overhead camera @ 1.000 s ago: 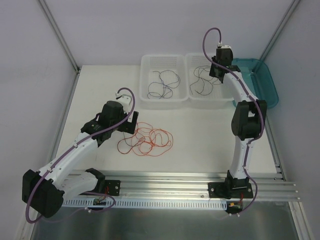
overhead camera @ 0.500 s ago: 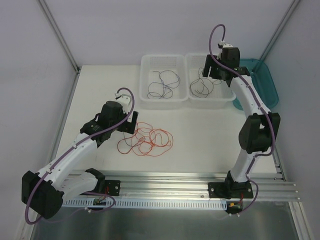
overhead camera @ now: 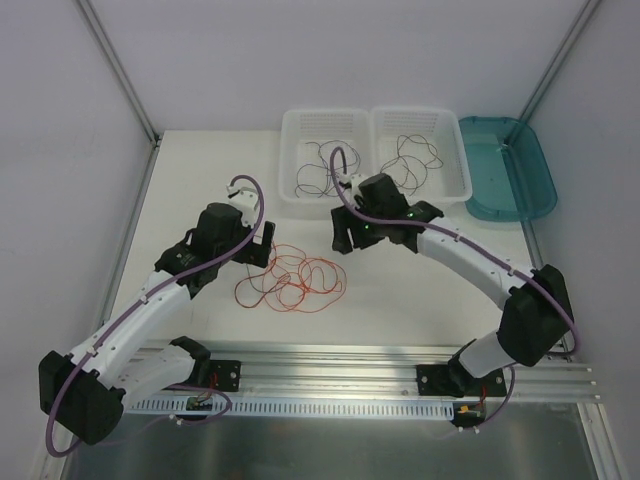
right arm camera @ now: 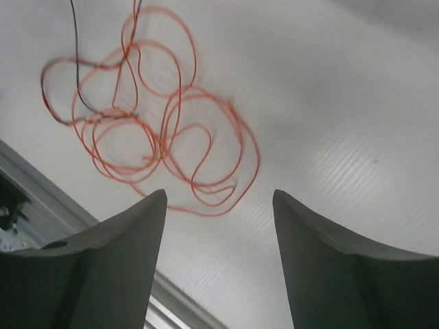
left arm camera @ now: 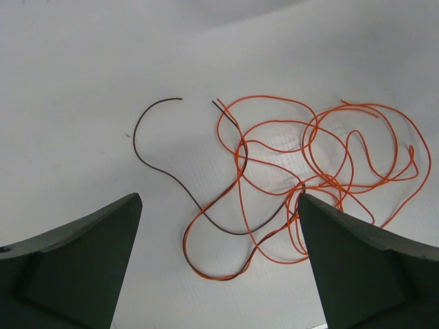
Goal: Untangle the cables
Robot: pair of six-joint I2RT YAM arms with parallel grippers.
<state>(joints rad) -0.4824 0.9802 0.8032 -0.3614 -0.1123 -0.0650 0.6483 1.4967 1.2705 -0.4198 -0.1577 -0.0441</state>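
A tangle of thin orange cables [overhead camera: 295, 282] with a dark strand lies on the white table between the arms. It shows in the left wrist view [left arm camera: 322, 171], where a dark cable [left arm camera: 164, 175] curls out to the left, and in the right wrist view [right arm camera: 151, 130]. My left gripper [overhead camera: 258, 246] is open and empty, hovering at the tangle's left end. My right gripper [overhead camera: 345, 235] is open and empty, hovering just right of and behind the tangle. Dark cables lie in the left white bin [overhead camera: 325, 165] and the right white bin [overhead camera: 415, 152].
Two white bins [overhead camera: 300, 200] stand side by side at the back. A teal tray [overhead camera: 530, 205] stands at the back right. An aluminium rail [overhead camera: 330, 365] runs along the table's near edge and shows in the right wrist view [right arm camera: 41, 205].
My right arm has swung from over the right white bin left to above the table beside the orange tangle. The left arm has barely moved.
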